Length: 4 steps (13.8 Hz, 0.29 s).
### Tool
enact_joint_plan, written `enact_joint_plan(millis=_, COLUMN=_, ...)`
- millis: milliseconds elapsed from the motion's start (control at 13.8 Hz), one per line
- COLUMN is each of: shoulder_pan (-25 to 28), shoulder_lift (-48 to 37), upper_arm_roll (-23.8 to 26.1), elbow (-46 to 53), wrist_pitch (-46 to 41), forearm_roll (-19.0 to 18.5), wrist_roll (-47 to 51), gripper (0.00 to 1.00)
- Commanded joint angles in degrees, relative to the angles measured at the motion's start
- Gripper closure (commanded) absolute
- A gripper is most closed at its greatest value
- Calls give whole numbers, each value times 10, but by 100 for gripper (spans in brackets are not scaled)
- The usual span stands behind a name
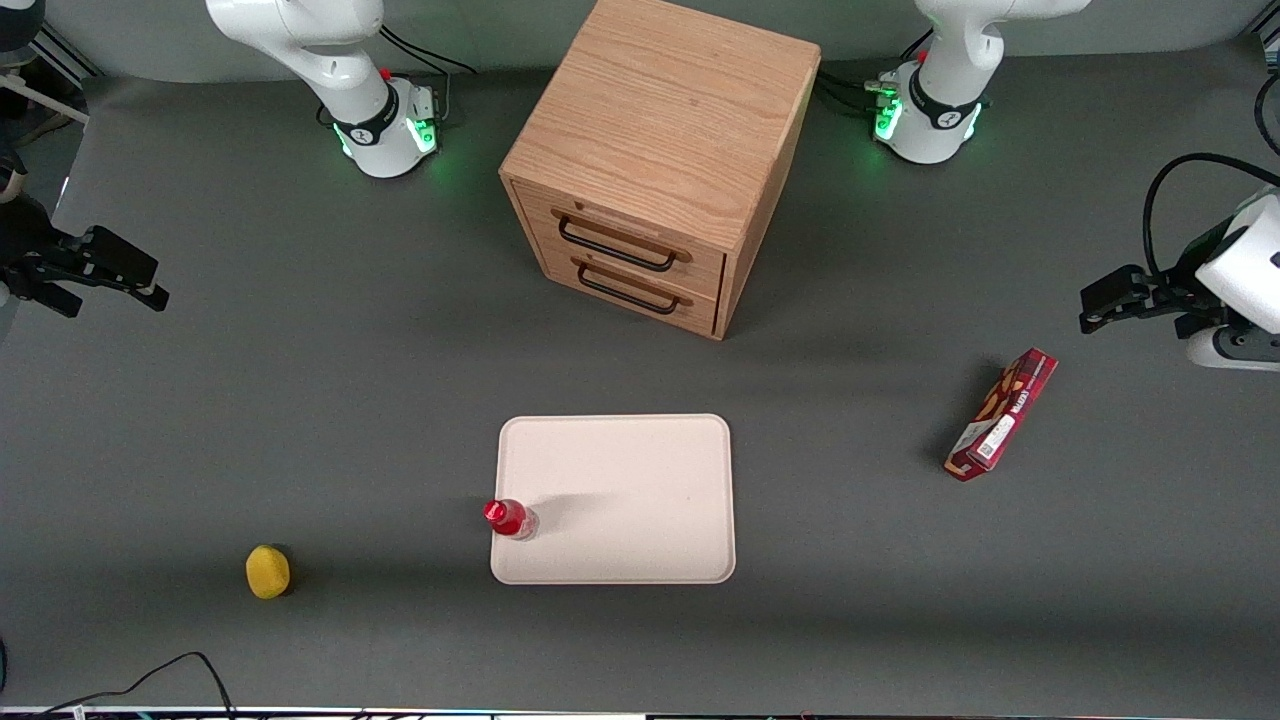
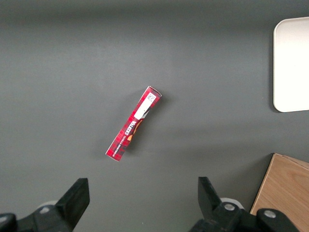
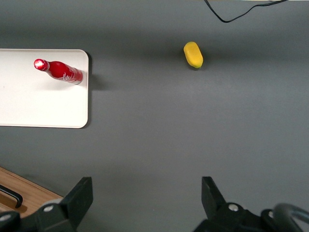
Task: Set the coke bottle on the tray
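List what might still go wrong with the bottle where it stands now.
1. The coke bottle stands upright right at the edge of the tray toward the working arm's end; a slight nudge could probably tip it off onto the table.
2. It is tall and narrow, so moving the tray might topple it.
3. The gripper is open and far from it, near the table's edge, so it poses little risk unless it sweeps low.

A long red snack box (image 2: 133, 123) lies flat on the grey table (image 2: 72, 72) — tilted on a diagonal, its white label end uppermost in the picture. Well apart from it, a rounded corner of the cream tray (image 2: 291, 65) shows, and nearby a corner of the wooden cabinet (image 2: 285, 191).

The right arm's gripper does not appear in this view.
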Motion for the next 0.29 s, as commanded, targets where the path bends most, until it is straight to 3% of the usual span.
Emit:
enact_joint_plan(millis=0, shoulder_pan=1, shoulder_lift=-2, upper_arm_roll=2, elbow=-3, wrist_pitch=-2, forearm_roll=5, wrist_roll=7, gripper=0)
enact_joint_plan(millis=218, shoulder_pan=2, shoulder_lift=-1, upper_arm_roll=2, elbow=-3, wrist_pitch=-2, forearm_roll=4, wrist_roll=6, gripper=0)
